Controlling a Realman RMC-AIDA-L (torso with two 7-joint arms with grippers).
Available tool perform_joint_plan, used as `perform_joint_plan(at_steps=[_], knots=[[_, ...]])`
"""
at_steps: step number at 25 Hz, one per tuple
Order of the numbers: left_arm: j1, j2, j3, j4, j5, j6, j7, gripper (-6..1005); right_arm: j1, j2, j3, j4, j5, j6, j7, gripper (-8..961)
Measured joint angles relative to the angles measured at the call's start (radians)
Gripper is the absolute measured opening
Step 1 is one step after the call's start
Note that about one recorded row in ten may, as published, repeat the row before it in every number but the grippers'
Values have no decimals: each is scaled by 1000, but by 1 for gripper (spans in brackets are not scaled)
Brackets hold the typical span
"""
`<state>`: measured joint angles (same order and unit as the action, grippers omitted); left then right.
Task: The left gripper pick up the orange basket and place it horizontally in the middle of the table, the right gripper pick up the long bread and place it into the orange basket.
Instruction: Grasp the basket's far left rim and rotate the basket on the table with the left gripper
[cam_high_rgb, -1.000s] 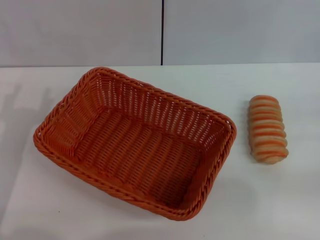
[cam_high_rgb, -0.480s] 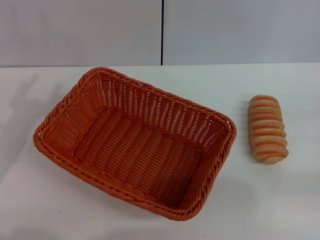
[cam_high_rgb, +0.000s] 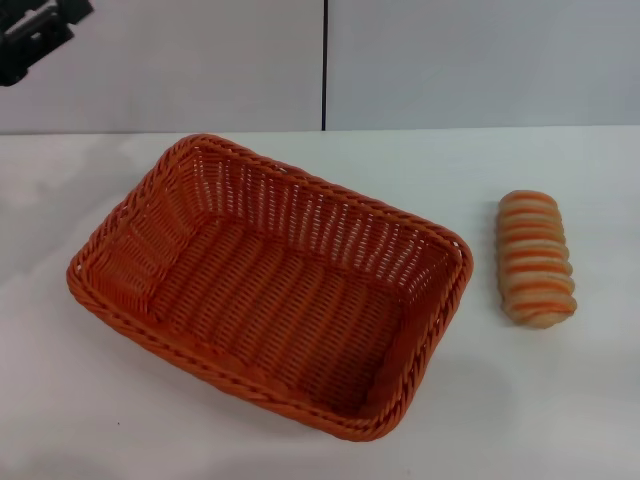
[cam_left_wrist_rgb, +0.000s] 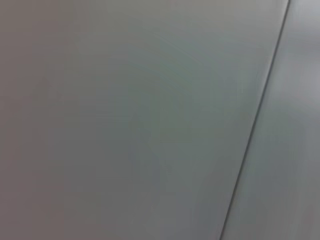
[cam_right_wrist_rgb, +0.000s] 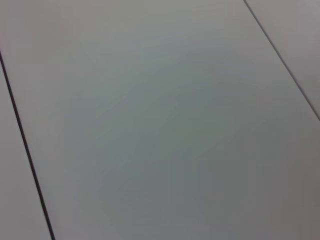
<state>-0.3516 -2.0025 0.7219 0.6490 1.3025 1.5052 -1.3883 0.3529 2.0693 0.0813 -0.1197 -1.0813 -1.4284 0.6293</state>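
The orange basket (cam_high_rgb: 270, 305) lies empty on the white table (cam_high_rgb: 530, 410), left of centre, its long side running at a slant from far left to near right. The long bread (cam_high_rgb: 537, 258), striped orange-brown and cream, rests on the table to the basket's right, a short gap away. Part of my left gripper (cam_high_rgb: 38, 35) shows as a black shape in the head view's top left corner, high above the table and well clear of the basket. My right gripper is out of view. Both wrist views show only a pale grey wall with a dark seam.
A pale grey wall (cam_high_rgb: 480, 60) with a vertical dark seam (cam_high_rgb: 324, 65) stands behind the table's far edge. Bare tabletop lies in front of the basket and around the bread.
The black left gripper has come into the head view at the top left corner. Basket and bread have not moved.
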Motion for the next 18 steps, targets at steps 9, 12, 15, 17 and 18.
perform_joint_plan(at_steps=[9,12,15,17,18], knots=[[-75,2,6,298,429,-67,-390,773,-4,0,0,-4,0,38,0,482],[-121,-15,7,435,663,-55,-538,770,-5,0,0,-4,0,41,-1,482],[-132,-22,8,464,712,-47,-557,768,-5,0,0,-4,0,58,-2,482],[-179,-34,11,491,840,-5,-597,767,-5,0,0,-4,0,69,-2,482],[-194,-37,12,492,874,6,-607,766,-5,0,0,-5,0,71,-2,482]])
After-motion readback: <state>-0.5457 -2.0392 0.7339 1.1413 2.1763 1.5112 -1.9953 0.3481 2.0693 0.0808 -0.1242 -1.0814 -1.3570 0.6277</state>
